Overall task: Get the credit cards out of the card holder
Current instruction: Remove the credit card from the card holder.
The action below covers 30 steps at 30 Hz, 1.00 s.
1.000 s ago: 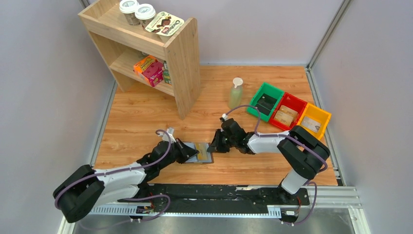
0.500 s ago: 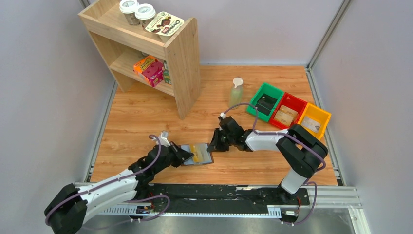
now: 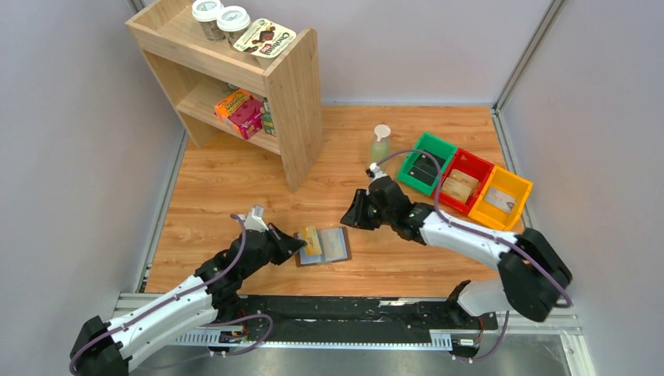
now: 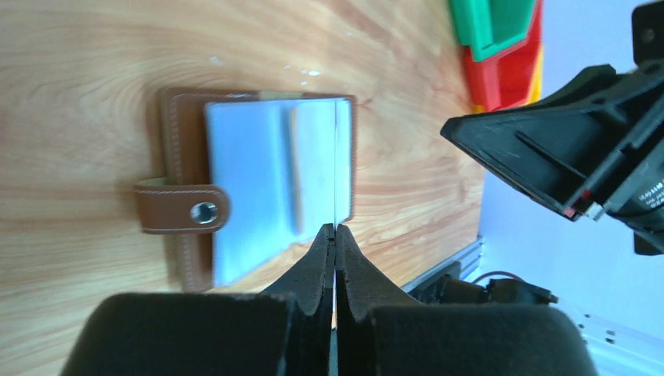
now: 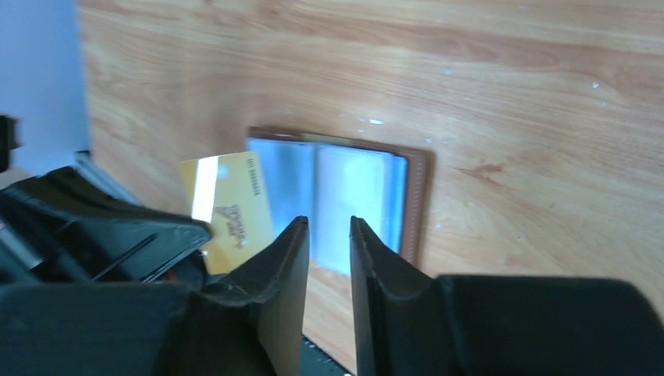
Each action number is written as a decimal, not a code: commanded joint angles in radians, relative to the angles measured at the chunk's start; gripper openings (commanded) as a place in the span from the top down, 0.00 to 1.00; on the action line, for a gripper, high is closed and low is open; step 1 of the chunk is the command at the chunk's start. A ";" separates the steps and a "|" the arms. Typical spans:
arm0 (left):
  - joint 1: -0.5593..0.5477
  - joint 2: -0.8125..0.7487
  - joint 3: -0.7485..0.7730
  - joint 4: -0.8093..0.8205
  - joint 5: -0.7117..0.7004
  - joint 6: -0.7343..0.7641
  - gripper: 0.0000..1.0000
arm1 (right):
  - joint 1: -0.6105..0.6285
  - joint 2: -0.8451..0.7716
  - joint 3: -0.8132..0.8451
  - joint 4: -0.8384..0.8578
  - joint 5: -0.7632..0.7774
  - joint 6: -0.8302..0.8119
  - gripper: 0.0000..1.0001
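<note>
We see the wallet (image 3: 337, 245) open and flat on the wood, grey-blue pockets up, snap tab sticking out. One gold card (image 5: 227, 211) w/ dark print stands tilted over its left end, pinched in the left gripper (image 4: 335, 229).

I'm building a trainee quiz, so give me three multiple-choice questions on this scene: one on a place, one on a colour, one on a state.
1. Where is the card holder? A) on the shelf B) in the green bin C) on the table, between the left pincer and the right pincer
2. What colour is the card in the left pincer? A) gold B) red C) white
3. How is the card holder? A) snapped shut B) open flat C) standing on edge
Answers: C, it rests on the wood between them; A, the right wrist view shows it gold; B, its grey-blue inside faces up.
</note>
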 commanded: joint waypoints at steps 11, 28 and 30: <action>-0.068 0.101 0.132 0.333 -0.034 -0.086 1.00 | 0.242 -0.404 -0.392 0.556 0.337 0.460 0.43; -0.209 0.199 0.169 0.560 -0.314 -0.136 1.00 | 0.302 -0.377 -0.395 0.839 0.430 0.413 0.54; -0.212 0.213 0.169 0.597 -0.320 -0.132 1.00 | 0.304 -0.363 -0.383 0.837 0.425 0.413 0.56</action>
